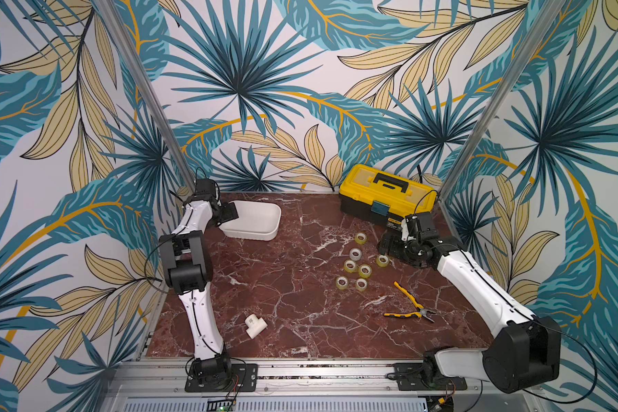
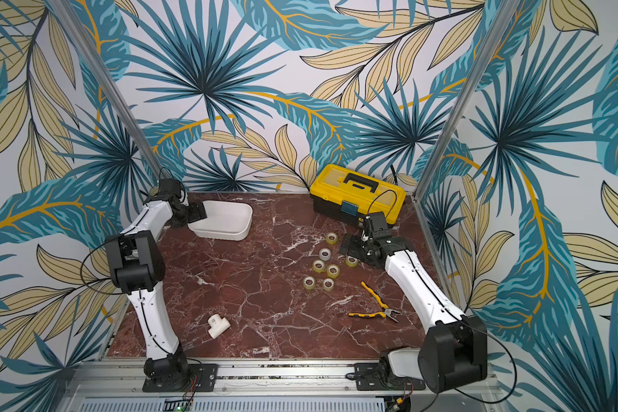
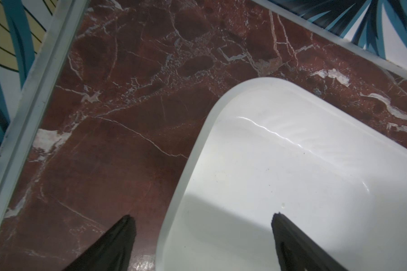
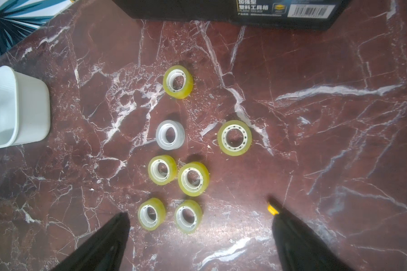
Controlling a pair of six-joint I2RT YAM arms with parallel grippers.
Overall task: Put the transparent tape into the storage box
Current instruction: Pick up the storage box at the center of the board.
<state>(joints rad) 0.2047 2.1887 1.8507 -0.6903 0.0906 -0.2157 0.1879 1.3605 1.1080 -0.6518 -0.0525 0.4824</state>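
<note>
the seven small rolls of clear tape, six yellowish and one greyish white, lie flat on the red marble table (image 4: 338, 140), near the yellow and black plastic toolbox (image 1: 386, 192). none is in the white shallow plastic tub (image 1: 250, 232), which sits well apart in the far corner. the right claw (image 4: 197, 211) hangs over the rolls, fingers wide apart, holding nothing. i think it should pick the lone roll (image 4: 234, 138) so it does not bump the others, and come straight down with a finger on each side. the left claw (image 3: 203, 217) is wide apart too, one finger inside the tub wall, one outside. a soft pinch there could hold the tub steady.
</note>
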